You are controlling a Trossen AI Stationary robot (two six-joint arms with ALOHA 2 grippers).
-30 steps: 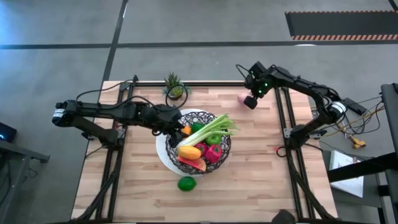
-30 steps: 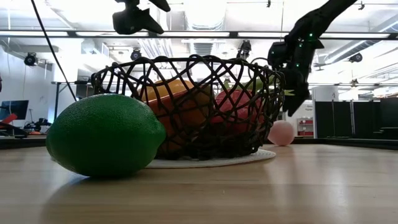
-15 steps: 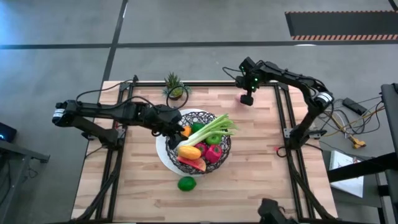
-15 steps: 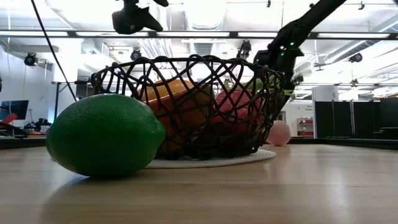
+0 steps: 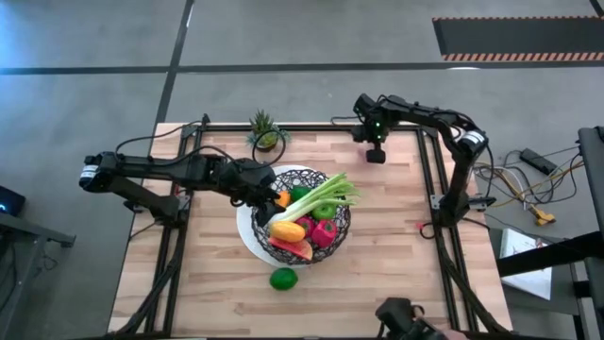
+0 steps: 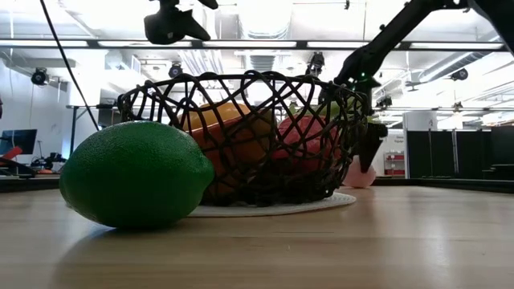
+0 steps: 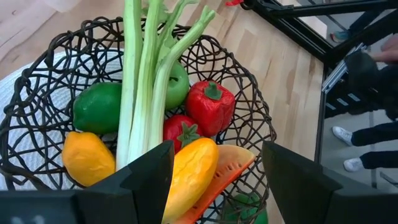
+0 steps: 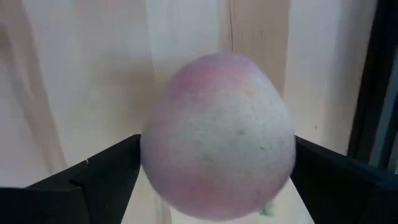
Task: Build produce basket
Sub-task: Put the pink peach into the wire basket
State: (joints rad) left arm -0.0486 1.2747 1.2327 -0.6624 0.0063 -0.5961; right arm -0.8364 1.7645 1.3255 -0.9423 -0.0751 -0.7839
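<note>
Progress: the task looks mostly done. The large round basket of black criss-crossing wire on a white plate base (image 5: 247, 229) sits mid-counter and is already heaped with toy produce. Two pieces lie outside it.

Left to do: a glossy green lime-shaped fruit (image 5: 283, 279) rests on the pale wooden plank counter (image 5: 396, 264) just in front of the basket, and a fuzzy pink-and-cream peach (image 8: 217, 137) sits near the far right corner.

Basket contents: a long pale green celery stalk (image 7: 144, 74) lies across the top. Around it are a red bell pepper (image 7: 210, 107), a green apple-like fruit (image 7: 177, 87), a green lime-like piece (image 7: 97, 107), a yellow lemon (image 7: 88, 158), a yellow-orange pepper (image 7: 189, 174) and an orange-red melon slice (image 7: 225, 168).

Right hand: the right hand (image 5: 375, 154) is at the far right of the counter, directly over the peach, with its dark fingers (image 8: 87, 180) spread wide on either side of the fruit. They do not appear to touch it, though the close view makes that hard to judge.

Left hand: the left hand (image 5: 267, 195) hovers over the near-left rim of the basket, fingers (image 7: 146, 177) partly apart and holding nothing.

Other: a small spiky green potted plant (image 5: 265, 132) stands at the far edge of the counter, apart from the produce.
</note>
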